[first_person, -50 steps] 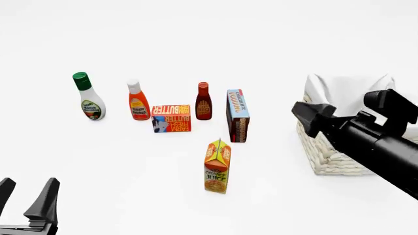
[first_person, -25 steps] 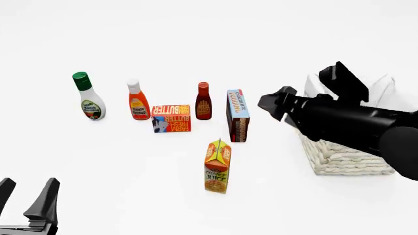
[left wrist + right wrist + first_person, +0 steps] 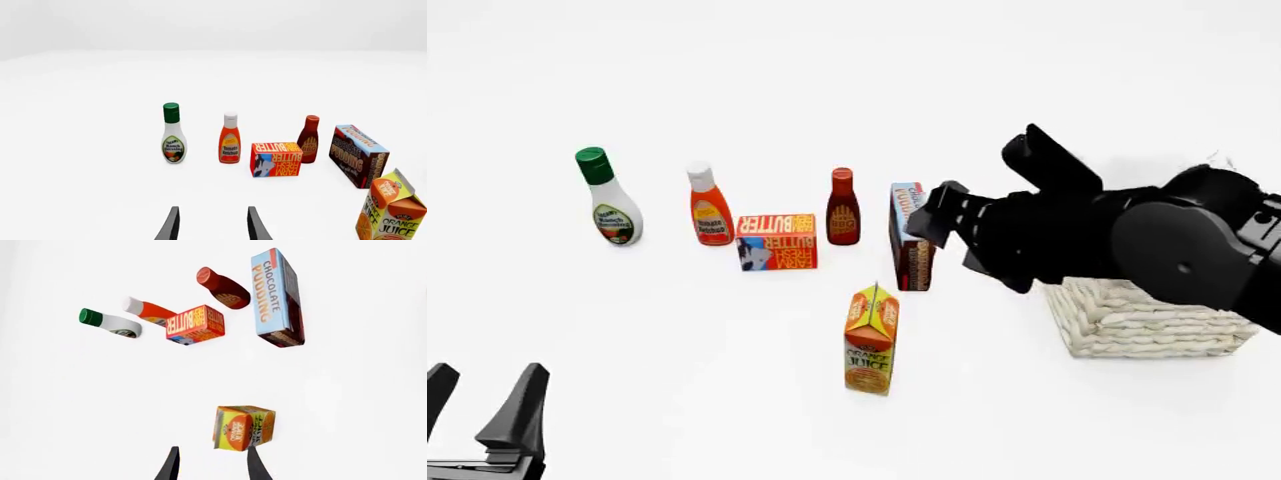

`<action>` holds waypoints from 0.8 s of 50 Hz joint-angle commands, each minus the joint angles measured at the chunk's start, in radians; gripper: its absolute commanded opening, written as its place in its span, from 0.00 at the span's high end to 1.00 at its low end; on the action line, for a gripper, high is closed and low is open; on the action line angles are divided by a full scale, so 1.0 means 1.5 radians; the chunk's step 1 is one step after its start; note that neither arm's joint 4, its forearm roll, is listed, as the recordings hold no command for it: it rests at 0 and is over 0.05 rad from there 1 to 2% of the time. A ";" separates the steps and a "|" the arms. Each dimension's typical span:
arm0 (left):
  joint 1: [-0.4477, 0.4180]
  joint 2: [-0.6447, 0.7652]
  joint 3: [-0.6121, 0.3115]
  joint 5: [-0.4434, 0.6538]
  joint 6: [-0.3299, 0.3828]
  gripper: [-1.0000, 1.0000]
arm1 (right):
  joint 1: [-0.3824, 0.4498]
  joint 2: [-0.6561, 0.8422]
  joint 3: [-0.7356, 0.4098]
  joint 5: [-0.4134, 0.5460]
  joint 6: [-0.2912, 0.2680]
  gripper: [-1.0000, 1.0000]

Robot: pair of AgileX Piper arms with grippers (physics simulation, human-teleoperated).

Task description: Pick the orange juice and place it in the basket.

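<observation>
One juice carton (image 3: 872, 341) stands upright on the bench (image 3: 694, 340), alone and nearer than the row of groceries. Right hand (image 3: 211, 466) hangs above it, fingers parted, holding nothing. Basket (image 3: 1134, 318) sits off to the right, partly hidden by that arm. Left hand (image 3: 211, 226) waits empty, fingers apart.

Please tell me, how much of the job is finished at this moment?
Nothing is finished: the orange juice stands upright on the table, apart from the basket. In hand: the right gripper is open above the carton, not touching it. The left gripper is open and idle. Left to do: grasp the carton, lift it, carry it right, and set it in the basket.
</observation>
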 commanded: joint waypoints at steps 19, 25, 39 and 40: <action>0.000 -0.001 0.001 0.000 0.000 0.00 | 0.073 0.169 -0.228 0.205 0.031 0.00; 0.000 -0.001 0.001 0.000 0.000 0.00 | 0.087 0.186 -0.251 0.236 0.040 0.00; 0.000 0.000 0.001 0.000 0.000 0.00 | 0.086 0.237 -0.297 0.287 0.031 0.00; 0.000 -0.001 0.001 0.000 0.000 0.00 | 0.089 0.235 -0.298 0.286 0.035 0.00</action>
